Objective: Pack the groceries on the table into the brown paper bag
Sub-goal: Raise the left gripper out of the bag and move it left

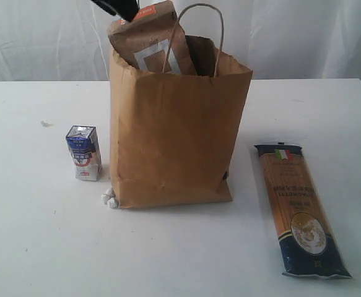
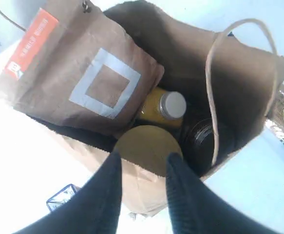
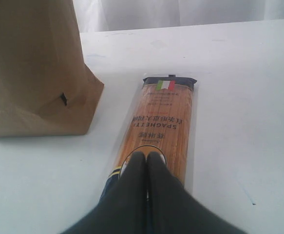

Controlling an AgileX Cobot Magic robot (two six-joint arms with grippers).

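Left fingers (image 2: 105,195) and right fingers (image 3: 132,190) are black, tapered.

Blocked at mid-table by the brown paper bag (image 1: 174,136), standing upright. Little room in its mouth: brown pouch (image 1: 152,43) leaning out on the side toward the left edge, handle loop (image 1: 200,7) arching over the middle, and packed close below, gold-lidded jar (image 2: 146,146), white-capped bottle (image 2: 172,105) and dark can (image 2: 205,141). Open table (image 1: 44,247) along the near edge. Narrow gap between bag and small carton (image 1: 84,153). Wider lane between bag and pasta pack (image 1: 298,207).
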